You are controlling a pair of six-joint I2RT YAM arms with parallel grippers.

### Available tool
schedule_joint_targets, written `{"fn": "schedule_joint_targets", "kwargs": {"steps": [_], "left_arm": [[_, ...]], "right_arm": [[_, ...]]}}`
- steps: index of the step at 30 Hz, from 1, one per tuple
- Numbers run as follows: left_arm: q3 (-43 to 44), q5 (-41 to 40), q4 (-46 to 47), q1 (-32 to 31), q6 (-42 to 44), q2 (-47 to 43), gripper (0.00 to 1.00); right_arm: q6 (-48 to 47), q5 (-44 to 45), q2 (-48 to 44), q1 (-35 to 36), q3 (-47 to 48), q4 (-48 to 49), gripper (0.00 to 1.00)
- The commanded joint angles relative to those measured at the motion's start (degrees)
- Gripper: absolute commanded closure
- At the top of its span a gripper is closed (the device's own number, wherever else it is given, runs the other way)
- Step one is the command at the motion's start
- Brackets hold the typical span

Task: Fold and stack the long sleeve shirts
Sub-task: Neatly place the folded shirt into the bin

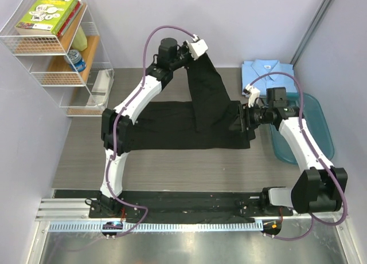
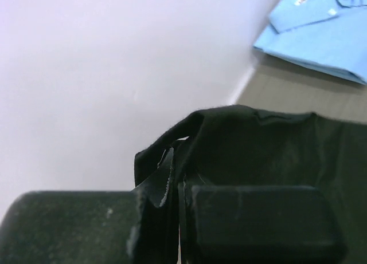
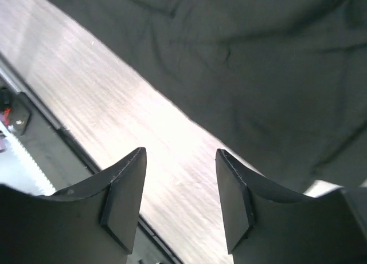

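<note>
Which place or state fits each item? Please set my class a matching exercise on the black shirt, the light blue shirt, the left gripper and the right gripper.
Column one:
1. black shirt
2. light blue shirt
3. left gripper
4. right gripper

Column two:
A. open, holding nothing
B. folded at the far right corner of the table
C. shut, pinching dark fabric, raised
D. spread out flat, one part lifted

Pairs: 1-D, 2-B, 3-C, 4-A

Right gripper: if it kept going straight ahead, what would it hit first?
Probably the black shirt, which lies ahead of the right gripper's open fingers; depth is unclear.
</note>
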Motion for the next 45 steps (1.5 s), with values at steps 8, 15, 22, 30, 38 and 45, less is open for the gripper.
{"fn": "schedule_joint_targets", "kwargs": {"steps": [8, 15, 22, 30, 38, 45], "left_arm": [[1.5, 3.8, 17.4, 0.9, 5.6, 1.6, 1.0], [-15.6, 17.1, 13.8, 2.7, 6.9, -9.2, 1.0], [-32.3, 32.0, 4.1, 4.1, 10.2, -21.6, 1.0], [-36.1, 40.3, -32.2, 7.8, 38.9, -27.0, 1.0], [-38.2, 39.0, -53.4, 14.8, 66.6, -27.2, 0.99], [-43.0, 34.4, -64.7, 17.5, 89.4, -27.7, 0.99]], "right_arm": [[12.1, -5.4, 5.9, 1.5, -5.5, 16.3, 0.45], [16.9, -3.9, 10.9, 3.4, -6.6, 23.9, 0.53], [19.5, -1.3, 17.4, 3.8, -8.9, 28.6, 0.71], [20.2, 5.5, 22.2, 3.8, -10.7, 29.8, 0.82], [20.6, 10.2, 24.3, 3.6, -10.6, 28.4, 0.87], [19.9, 11.3, 25.5, 3.3, -10.0, 26.7, 0.87]]}}
